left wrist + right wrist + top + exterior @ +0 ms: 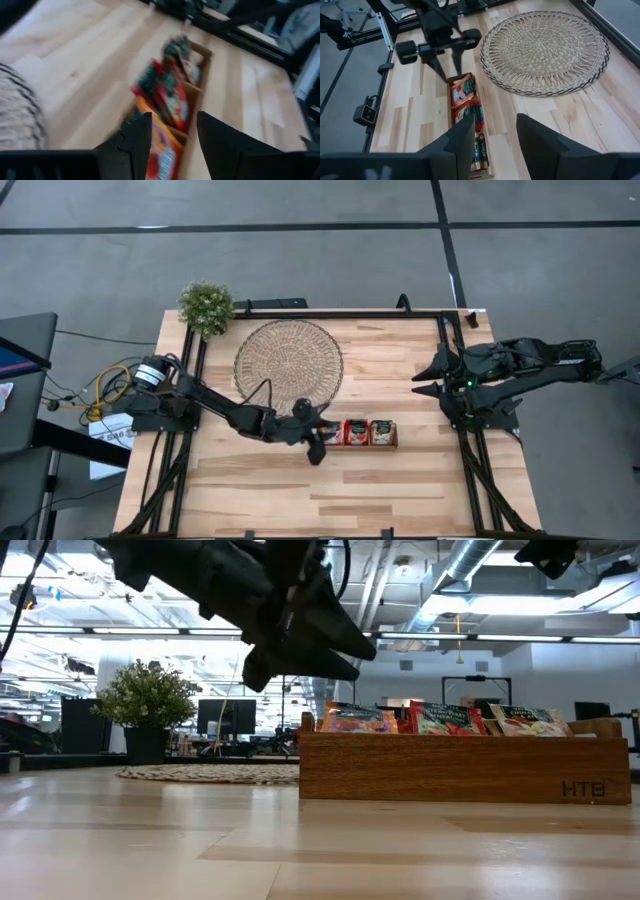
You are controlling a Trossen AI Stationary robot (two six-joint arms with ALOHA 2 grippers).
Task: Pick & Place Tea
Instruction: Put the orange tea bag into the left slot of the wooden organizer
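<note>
Tea sachets (356, 432) are sitting in the wooden tray (396, 444), near the middle of the desk (400, 490) and just off the round woven mat (289, 360) on its front-edge side. From table height they stand on edge, upright, faces to the front edge, packed in their compartments. The tray's long axis runs side to side, parallel to the front edge, and the row of sachets follows it.

Left gripper (318, 436) hangs just above the tray's left end, fingers (135, 145) parted with clear space between them and nothing held. Looks like the picking step: the arm is lined up over the end compartment, not yet gripping.

Next move, I'd say, calls for a straight descent so the fingers straddle one thin sachet across its flat faces, not two at once, then a gentle close.

Right gripper (492, 145) waits by the desk's right edge, fingers apart, empty.
</note>
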